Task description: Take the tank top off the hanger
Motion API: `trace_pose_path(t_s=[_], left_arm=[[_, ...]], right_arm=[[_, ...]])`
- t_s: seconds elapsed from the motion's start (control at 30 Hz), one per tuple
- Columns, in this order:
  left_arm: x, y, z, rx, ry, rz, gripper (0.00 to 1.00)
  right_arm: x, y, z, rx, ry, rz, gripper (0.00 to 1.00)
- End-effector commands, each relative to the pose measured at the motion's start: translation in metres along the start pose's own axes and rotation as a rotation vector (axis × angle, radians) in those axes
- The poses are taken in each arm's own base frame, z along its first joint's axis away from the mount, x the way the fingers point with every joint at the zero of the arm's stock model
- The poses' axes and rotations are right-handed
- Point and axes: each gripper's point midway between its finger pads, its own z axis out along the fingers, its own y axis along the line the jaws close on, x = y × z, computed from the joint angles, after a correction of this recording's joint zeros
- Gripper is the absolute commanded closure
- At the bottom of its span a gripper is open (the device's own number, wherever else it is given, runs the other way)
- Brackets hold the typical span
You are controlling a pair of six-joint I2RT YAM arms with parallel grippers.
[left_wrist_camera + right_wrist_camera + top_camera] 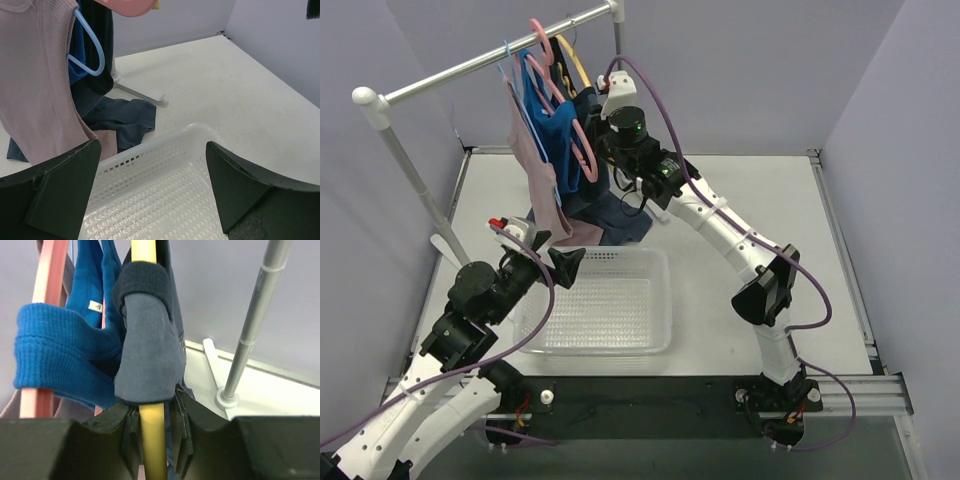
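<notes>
Right gripper (pixel 152 426) is reaching up to the rail (pixel 490 60); its jaws are standing nearly together, pinching the yellow hanger (pixel 151 452) between the pads, with dark cloth caught beside it on one side. Left gripper (pixel 152 165) is hovering over the far rim of the white basket (pixel 165 145); its jaws are spread wide and are touching nothing. The navy tank top (pixel 147 345) is hanging on the yellow hanger; its strap is looping over the hanger's arm as a thick folded band just above the right fingers, while its lower part is lying crumpled on the table (pixel 240 90) behind the basket. A blue tank top (pixel 55 350) on a pink hanger (pixel 47 270) is pressing against it; a mauve tank top (pixel 35 90) is hanging farther along.
</notes>
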Motion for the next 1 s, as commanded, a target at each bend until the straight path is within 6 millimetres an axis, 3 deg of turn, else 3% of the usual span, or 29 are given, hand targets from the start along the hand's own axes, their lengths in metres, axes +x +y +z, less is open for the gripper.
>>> trace_pose_path(t_s=[0.0, 0.07, 0.27, 0.4, 0.5, 0.6, 0.97], left_arm=[[-0.02, -0.002, -0.002, 0.01, -0.069, 0.01, 0.03], [-0.021, -0.001, -0.004, 0.009, -0.075, 0.009, 0.03], [-0.019, -0.001, -0.003, 0.01, -0.073, 0.011, 0.03], [-0.02, -0.001, -0.003, 0.012, -0.073, 0.016, 0.03], [-0.02, -0.001, -0.003, 0.009, -0.075, 0.017, 0.03], [-0.02, -0.001, -0.004, 0.01, -0.076, 0.017, 0.03], [-0.02, -0.003, -0.004, 0.03, -0.081, 0.023, 0.03]], right_arm=[[-0.052, 0.003, -0.005, 0.009, -0.164, 0.01, 0.81], [-0.055, -0.002, -0.004, 0.033, -0.178, 0.005, 1.0], [-0.092, 0.0, -0.015, 0.008, -0.308, -0.054, 1.0], [-0.128, 0.0, -0.035, -0.014, -0.434, -0.08, 1.0], [-0.142, -0.003, -0.044, -0.009, -0.478, -0.115, 1.0], [-0.149, -0.006, -0.048, 0.002, -0.493, -0.131, 1.0], [-0.143, -0.017, -0.056, 0.028, -0.476, -0.173, 1.0]])
